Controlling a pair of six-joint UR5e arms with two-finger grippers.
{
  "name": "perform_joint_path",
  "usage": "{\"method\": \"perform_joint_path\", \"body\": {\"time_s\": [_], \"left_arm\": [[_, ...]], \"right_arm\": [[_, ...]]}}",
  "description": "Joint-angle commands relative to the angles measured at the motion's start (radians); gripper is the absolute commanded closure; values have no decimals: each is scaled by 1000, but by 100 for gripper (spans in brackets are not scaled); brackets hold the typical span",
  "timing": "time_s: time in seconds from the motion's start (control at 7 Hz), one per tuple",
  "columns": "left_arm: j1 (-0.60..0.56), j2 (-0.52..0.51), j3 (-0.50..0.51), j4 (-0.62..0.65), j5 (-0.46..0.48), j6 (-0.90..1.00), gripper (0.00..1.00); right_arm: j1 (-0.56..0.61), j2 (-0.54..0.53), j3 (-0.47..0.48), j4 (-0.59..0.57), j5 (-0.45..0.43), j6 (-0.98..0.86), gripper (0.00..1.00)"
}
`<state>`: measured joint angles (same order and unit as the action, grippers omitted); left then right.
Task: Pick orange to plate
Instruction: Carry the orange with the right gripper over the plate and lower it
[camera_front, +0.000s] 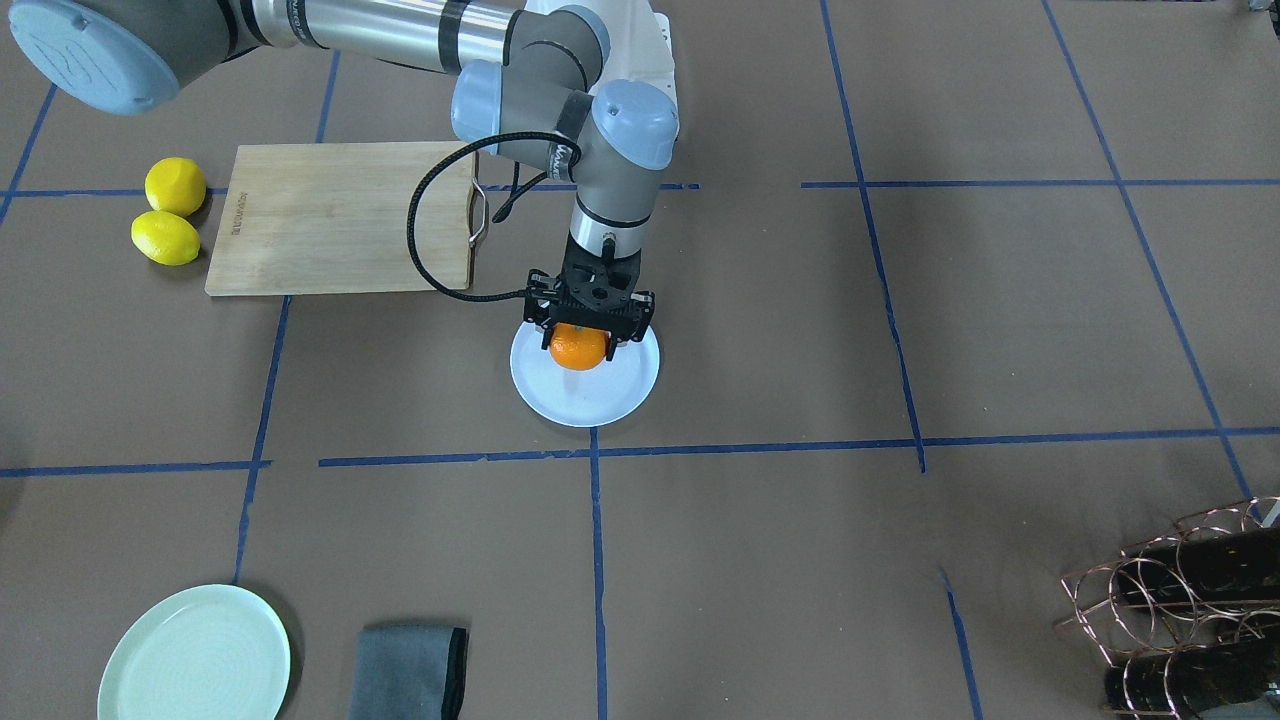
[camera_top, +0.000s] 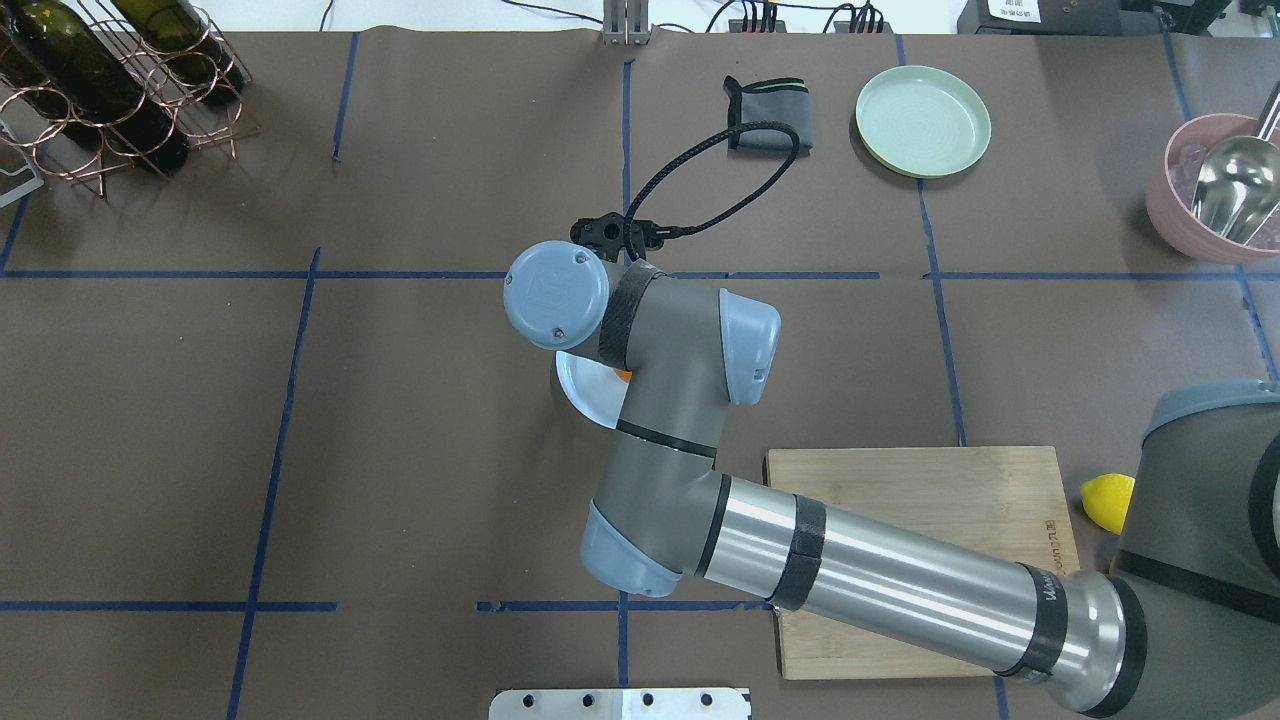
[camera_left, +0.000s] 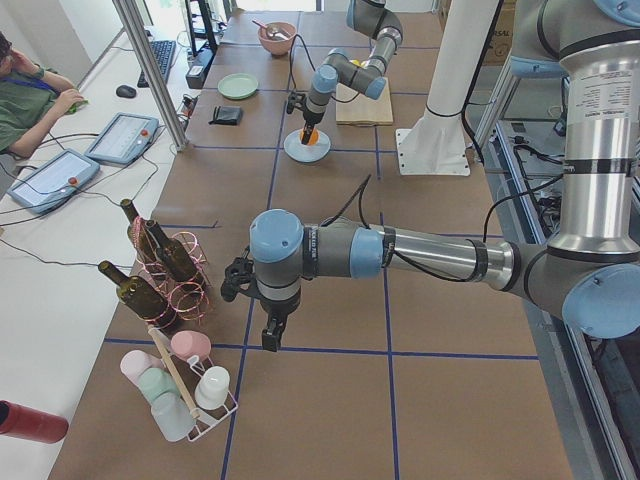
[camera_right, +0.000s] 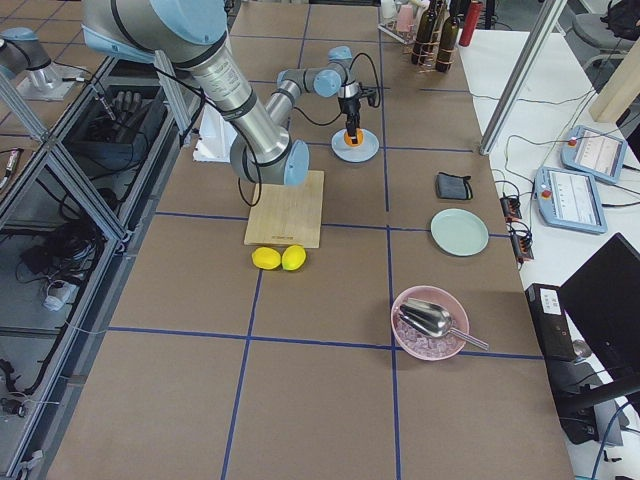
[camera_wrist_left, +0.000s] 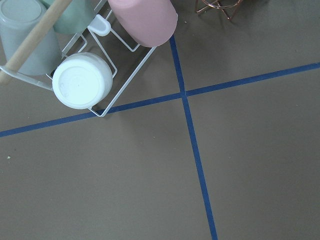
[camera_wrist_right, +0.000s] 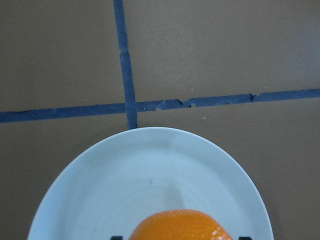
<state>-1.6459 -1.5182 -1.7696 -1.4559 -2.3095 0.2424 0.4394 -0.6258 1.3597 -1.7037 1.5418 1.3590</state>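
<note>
Front-facing view, left to right. Two round yellow lemons (camera_front: 165, 238) and the pale rectangular wooden cutting board (camera_front: 340, 218) sit at upper left and are not part of this; leave them alone.

Centre of frame: the right arm's black two-finger gripper (camera_front: 581, 338) points down at a slight tilt. Its jaws are closed in to the fruit's width, one on each side of the small round bright-orange orange (camera_front: 578, 350). The orange is held over the round white raised-rim plate (camera_front: 600, 402), toward the plate's upper half in this view.

The step looks like set-down and release. To do it well:
- Lower until the fruit's underside rests on the flat of the plate, with no pressing.
- Open the jaws wide.
- Lift straight up so the fingers don't drag the fruit.

Round fruit may roll, so letting go nearer the plate's middle is safer, though the rim should catch it.

Hidden or unclear:
- **Left wrist view:** no fingers show, only brown table, blue tape and a white wire rack of upturned cups (camera_wrist_left: 82, 85) at upper left.
- **Left side view:** the left arm's gripper (camera_left: 270, 335) shows only here, lower centre, so I cannot tell if it is open or closed.
- **Overhead view:** the right wrist covers its gripper and most of the plate, with only a sliver of orange at centre.
- **Right wrist view:** the orange is cut off at the bottom edge.
- **Contact:** no view shows whether the orange touches the plate.
</note>
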Motion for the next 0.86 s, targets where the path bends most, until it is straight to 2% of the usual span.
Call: {"method": "perform_joint_path", "body": {"time_s": [0.0,0.14,0.29,0.57,0.71], "left_arm": [[0,1,-1,-1,-1,0,0],[0,1,-1,-1,-1,0,0],[0,1,-1,0,-1,0,0],[0,1,1,-1,-1,0,0],[0,0,1,-1,-1,0,0]], "right_arm": [[-1,6,-49,42,-3,0,53],[-1,6,-80,106,-3,2,22],[-1,9,-80,114,-3,2,1],[13,26,-62,107,18,-11,0],[54,15,-6,83,91,-29,0]]}}
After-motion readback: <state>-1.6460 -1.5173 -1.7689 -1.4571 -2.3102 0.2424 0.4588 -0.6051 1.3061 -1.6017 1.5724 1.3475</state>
